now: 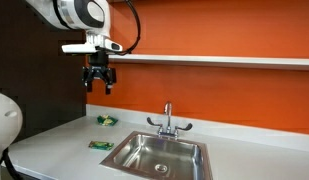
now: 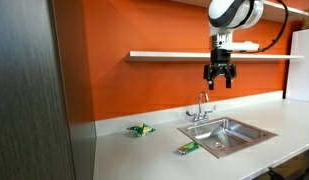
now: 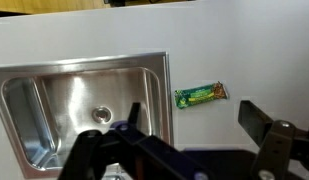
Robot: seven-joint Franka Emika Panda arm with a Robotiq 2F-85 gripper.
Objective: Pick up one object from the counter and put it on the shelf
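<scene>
While my claw (image 1: 99,85) hangs high above the sink (image 1: 159,158), up near the shelf (image 1: 224,60), its fingers stand apart with nothing between them. None of the job is done yet: the flat green packet (image 3: 199,95) lies on the desk (image 1: 54,140) just beside the sink's rim. Reaching down, gripping, lifting and shelving all remain, I judge.

Exterior views face the counter (image 2: 134,155) from different angles, sharing the sink (image 1: 154,156); wrist view looks down.
</scene>
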